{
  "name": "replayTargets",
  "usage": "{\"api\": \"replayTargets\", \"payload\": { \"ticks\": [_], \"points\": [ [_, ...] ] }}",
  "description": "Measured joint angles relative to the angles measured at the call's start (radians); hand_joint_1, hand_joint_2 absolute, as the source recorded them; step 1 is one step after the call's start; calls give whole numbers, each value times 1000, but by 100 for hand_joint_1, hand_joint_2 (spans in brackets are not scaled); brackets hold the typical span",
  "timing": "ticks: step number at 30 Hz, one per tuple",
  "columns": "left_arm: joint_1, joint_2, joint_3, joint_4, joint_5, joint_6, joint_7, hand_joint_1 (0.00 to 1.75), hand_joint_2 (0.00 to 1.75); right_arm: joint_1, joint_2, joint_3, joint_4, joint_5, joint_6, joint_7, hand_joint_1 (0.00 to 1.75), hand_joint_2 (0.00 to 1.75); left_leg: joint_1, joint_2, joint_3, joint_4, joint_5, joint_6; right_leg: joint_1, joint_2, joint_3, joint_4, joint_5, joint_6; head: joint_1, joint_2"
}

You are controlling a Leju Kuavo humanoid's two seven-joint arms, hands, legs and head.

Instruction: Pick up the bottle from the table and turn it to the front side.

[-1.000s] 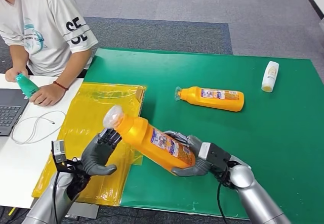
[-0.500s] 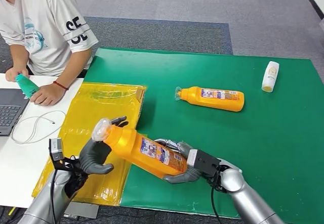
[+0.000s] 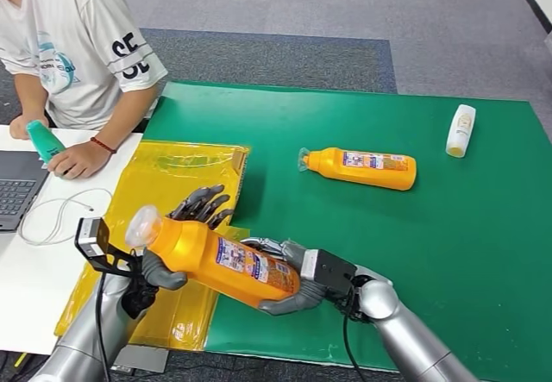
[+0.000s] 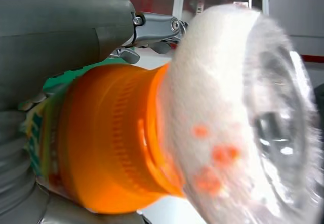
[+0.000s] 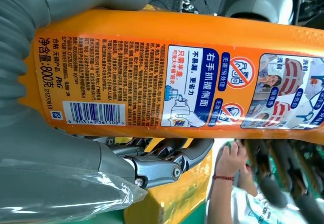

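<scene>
- The orange detergent bottle (image 3: 218, 261) hangs in the lower centre of the head view, lifted off the green table (image 3: 455, 253) and lying almost level, its clear cap (image 3: 141, 226) pointing to the left of the frame over the yellow plastic bag (image 3: 166, 179).
- My right hand (image 3: 293, 277) is clamped around the bottle's base end, thumb on one side and fingers (image 5: 168, 158) on the other, with the back label (image 5: 153, 90) and its barcode facing my right wrist camera.
- My left hand (image 3: 172, 248) cradles the neck end just behind the cap; its fingers (image 3: 202, 203) are spread and reach up behind the bottle, and I cannot tell whether they have closed on it.
- I judge the bottle to be stiff, smooth plastic. The label gives a fair fill, so I expect real weight along its length and a glossy wall that could slide in a loose hold.
- The ribbed collar (image 4: 126, 133) under the cap looks like the surest hold for my left hand. The cap itself looks thin and brittle, so I would keep pressure off it.
- To roll the front side round, I think one hand must hold firm while the other re-grips; with both slack, the long body would tip.
- Both forearms come in from the bottom edge of the frame, converging on the bottle.
- A second orange bottle (image 3: 361, 167) and a small white bottle (image 3: 460, 129) lie further up the table; a person's hand (image 3: 72, 159) rests at the left.
</scene>
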Motion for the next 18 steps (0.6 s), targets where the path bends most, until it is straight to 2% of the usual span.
{"api": "replayTargets", "payload": {
  "ticks": [7,18],
  "points": [
    [-27,-29,0,39,10,-12,0,0,175,-27,16,14,9,-34,13,6,175,175,0,0,0,0,0,0,0,0,0,0,0,0,0,0],
    [-43,-50,1,64,15,-26,0,0,175,-45,18,21,7,-92,38,28,175,175,0,0,0,0,0,0,0,0,0,0,0,0,0,0]
  ]
}}
